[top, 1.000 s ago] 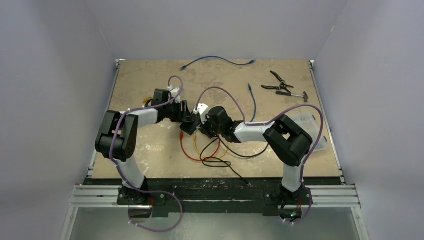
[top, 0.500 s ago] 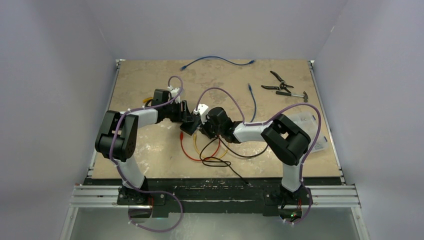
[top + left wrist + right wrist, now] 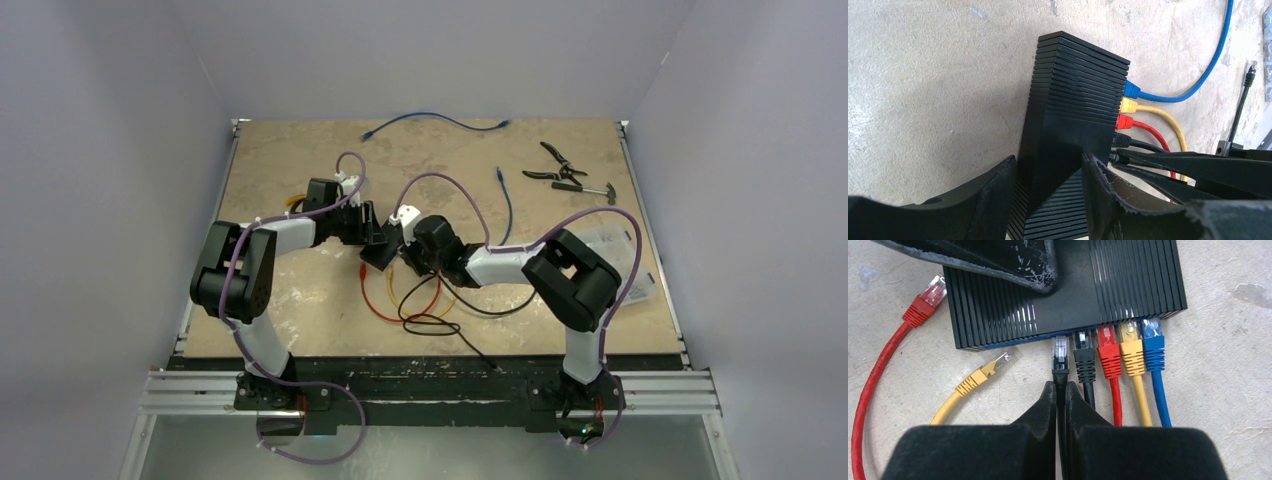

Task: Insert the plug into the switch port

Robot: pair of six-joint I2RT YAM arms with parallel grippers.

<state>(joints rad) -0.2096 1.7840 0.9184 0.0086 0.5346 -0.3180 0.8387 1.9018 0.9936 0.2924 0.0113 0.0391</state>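
Observation:
The switch (image 3: 1128, 285) is a flat ribbed black box lying mid-table (image 3: 378, 250). My left gripper (image 3: 1048, 167) is part open around its body (image 3: 1073, 100), one finger on each side. Black, red, yellow and blue plugs sit in the sockets along its edge. My right gripper (image 3: 1060, 389) is shut on a black cable just behind its clear-tipped plug (image 3: 1060, 352). The plug's tip is at the mouth of the socket left of the seated black plug (image 3: 1084, 352). I cannot tell how far in it is. In the top view the right gripper (image 3: 405, 255) meets the switch from the right.
A loose red plug (image 3: 928, 297) and a loose yellow plug (image 3: 985, 372) lie left of the held plug. Red, yellow and black cable loops (image 3: 420, 300) lie near the switch. Pliers (image 3: 555, 162), a small hammer (image 3: 585, 188), a blue cable (image 3: 435, 120) and a clear bag (image 3: 625, 250) lie farther back and right.
My right wrist has edged slightly away from the switch with the black plug in its grip. The left arm and the switch have not visibly moved.

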